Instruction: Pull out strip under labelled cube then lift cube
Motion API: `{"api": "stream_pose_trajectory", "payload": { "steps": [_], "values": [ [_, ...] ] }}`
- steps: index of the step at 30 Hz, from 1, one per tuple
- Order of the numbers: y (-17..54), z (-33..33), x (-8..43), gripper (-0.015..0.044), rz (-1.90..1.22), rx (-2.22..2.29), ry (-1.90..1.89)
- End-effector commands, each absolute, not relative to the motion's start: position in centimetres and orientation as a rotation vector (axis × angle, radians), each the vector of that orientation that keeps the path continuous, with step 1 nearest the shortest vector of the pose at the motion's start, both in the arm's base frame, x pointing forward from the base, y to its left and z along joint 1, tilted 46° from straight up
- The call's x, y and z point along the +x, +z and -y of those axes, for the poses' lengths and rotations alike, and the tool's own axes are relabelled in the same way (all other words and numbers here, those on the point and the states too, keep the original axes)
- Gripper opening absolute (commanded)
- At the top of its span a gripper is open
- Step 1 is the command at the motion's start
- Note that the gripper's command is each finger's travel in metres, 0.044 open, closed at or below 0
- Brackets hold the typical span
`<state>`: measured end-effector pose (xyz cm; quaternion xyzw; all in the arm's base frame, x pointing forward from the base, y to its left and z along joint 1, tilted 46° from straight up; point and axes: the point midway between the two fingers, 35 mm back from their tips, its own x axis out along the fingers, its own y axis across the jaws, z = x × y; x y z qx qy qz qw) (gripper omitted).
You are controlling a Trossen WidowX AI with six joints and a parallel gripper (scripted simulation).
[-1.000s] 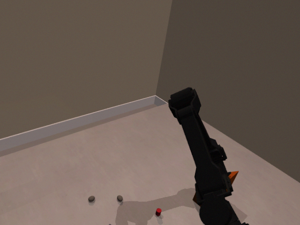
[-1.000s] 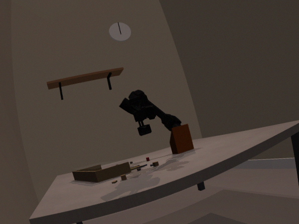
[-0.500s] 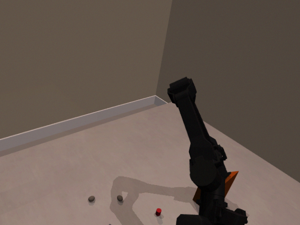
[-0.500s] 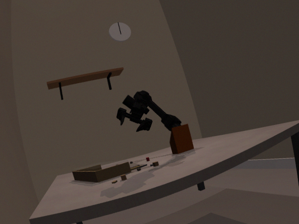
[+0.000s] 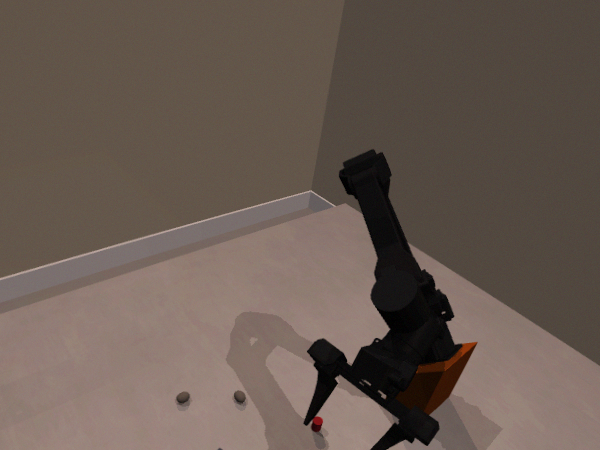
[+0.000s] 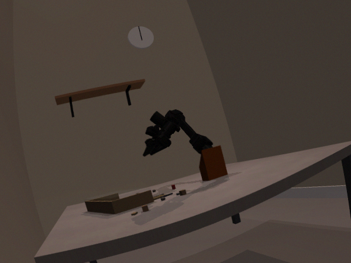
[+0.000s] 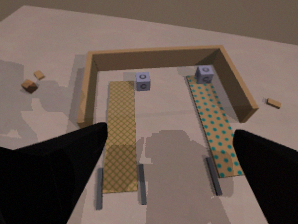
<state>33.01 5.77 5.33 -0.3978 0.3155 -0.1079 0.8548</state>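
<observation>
A lilac cube (image 7: 204, 74) with dark round marks stands on the far end of the teal-dotted strip (image 7: 214, 124) in the wrist view. A similarly marked lilac cube (image 7: 143, 81) stands close beside the far right end of the yellow cross-hatched strip (image 7: 120, 130), seemingly off it. The marks are too small to read. Both strips run from inside a three-sided wooden wall (image 7: 157, 59) (image 6: 133, 203) out through its open side. My gripper (image 7: 169, 132) (image 5: 339, 436) is open and empty, high above the table, on the near side of the cubes. The right finger hides part of the dotted strip's edge.
Grey rails (image 7: 99, 187) (image 7: 143, 184) (image 7: 214, 176) flank the strips' near ends. Small wooden blocks (image 7: 29, 86) (image 7: 273, 103) lie outside the wall. A red cylinder (image 5: 317, 424) (image 6: 173, 186) and two pebbles (image 5: 183, 397) (image 5: 240, 396) are on the table. An orange block (image 6: 214, 163) stands at the arm's base.
</observation>
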Motion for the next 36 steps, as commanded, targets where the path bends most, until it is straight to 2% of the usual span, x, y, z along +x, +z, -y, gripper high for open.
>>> {"api": "stream_pose_trajectory", "payload": {
  "steps": [1,20,35,36],
  "values": [
    [6.1,-5.0,32.4,0.0400,-0.631,-0.758,-0.301],
    [6.1,-5.0,32.4,0.0400,-0.631,-0.758,-0.301],
    [5.6,0.1,39.3,0.0006,-1.002,-0.788,-0.418],
    [5.6,0.7,39.8,0.0000,-1.038,-0.794,-0.424]
  ]
}}
